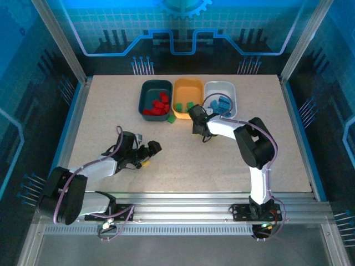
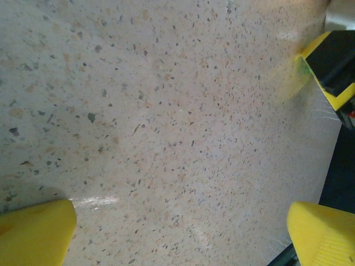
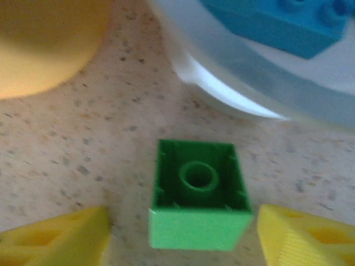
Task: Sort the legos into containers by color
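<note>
Top view high, facing down; wrist views close above table (image 1: 183,166)

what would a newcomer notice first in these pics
Three trays sit in a row at the far side of the table: a dark teal tray of red bricks, an orange tray with green bricks, a white tray with blue bricks. In the right wrist view a loose green brick lies hollow side up on the table between the open yellow fingers of the right gripper.

At upper centre of the top view you see the left tray (image 1: 145,88), middle tray (image 1: 190,87) and right tray (image 1: 218,88) side by side, with bricks (image 1: 157,105) inside each. In the right wrist view, a loose brick (image 3: 199,194) lies on the table (image 3: 55,155) at lower centre, below two tray rims.
</note>
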